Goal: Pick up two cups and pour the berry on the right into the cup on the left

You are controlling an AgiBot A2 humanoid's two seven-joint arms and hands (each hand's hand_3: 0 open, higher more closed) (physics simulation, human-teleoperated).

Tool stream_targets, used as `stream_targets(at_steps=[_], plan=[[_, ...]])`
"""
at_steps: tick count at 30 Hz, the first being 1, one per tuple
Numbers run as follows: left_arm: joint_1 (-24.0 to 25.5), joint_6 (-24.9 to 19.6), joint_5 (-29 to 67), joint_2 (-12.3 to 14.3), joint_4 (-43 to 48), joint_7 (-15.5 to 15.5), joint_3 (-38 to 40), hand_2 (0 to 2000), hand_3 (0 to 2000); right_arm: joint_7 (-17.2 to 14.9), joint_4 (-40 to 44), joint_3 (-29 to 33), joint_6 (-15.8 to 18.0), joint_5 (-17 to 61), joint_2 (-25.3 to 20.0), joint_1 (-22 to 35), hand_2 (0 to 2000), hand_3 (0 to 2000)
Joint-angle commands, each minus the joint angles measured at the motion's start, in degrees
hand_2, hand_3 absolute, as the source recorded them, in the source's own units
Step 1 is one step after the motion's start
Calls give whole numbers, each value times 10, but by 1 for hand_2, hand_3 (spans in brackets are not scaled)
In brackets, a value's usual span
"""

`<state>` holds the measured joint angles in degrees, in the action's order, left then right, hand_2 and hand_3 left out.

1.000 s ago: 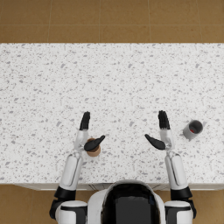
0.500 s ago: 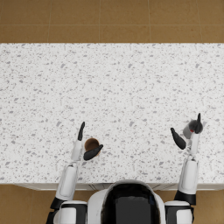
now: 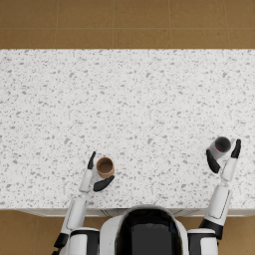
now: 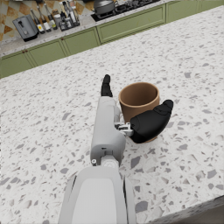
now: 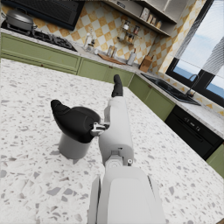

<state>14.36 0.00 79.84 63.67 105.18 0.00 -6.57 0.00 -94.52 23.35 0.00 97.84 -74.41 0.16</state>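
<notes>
My left hand (image 3: 94, 175) cups the brown cup (image 3: 105, 167) nr the counter (image 3: 127, 99) front edge, fingers apart, no firm grip seen; right hand (image 3: 225, 158) likewise brackets the grey cup (image 3: 219, 147) nr front-right corner.

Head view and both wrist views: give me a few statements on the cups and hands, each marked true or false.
1. The brown cylindrical cup stands upright on the speckled white countertop. True.
2. The left hand is far from the brown cup. False: its fingers flank it.
3. The grey dark-rimmed cup lies tipped over. False: it stands upright.
4. The right hand is at the grey cup. True.
5. The cups touch. False: they are far apart.
</notes>
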Motion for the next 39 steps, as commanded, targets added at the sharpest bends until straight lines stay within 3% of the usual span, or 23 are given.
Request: stream_targets(at_steps=[1,22,38,39], plan=[[-14,0,0,7,-27,0,5,0,0,0,43,-3,0,0,4,12,0,0],[-44,-10,0,46,-87,-2,4,0,0,0,280,-29,-4,1,20,119,0,0],[-76,-10,0,78,-138,-1,-9,0,0,1,321,-35,8,1,19,162,0,0],[-72,-10,0,77,-131,-1,0,1361,327,1,315,-31,8,1,18,158,1361,327]])
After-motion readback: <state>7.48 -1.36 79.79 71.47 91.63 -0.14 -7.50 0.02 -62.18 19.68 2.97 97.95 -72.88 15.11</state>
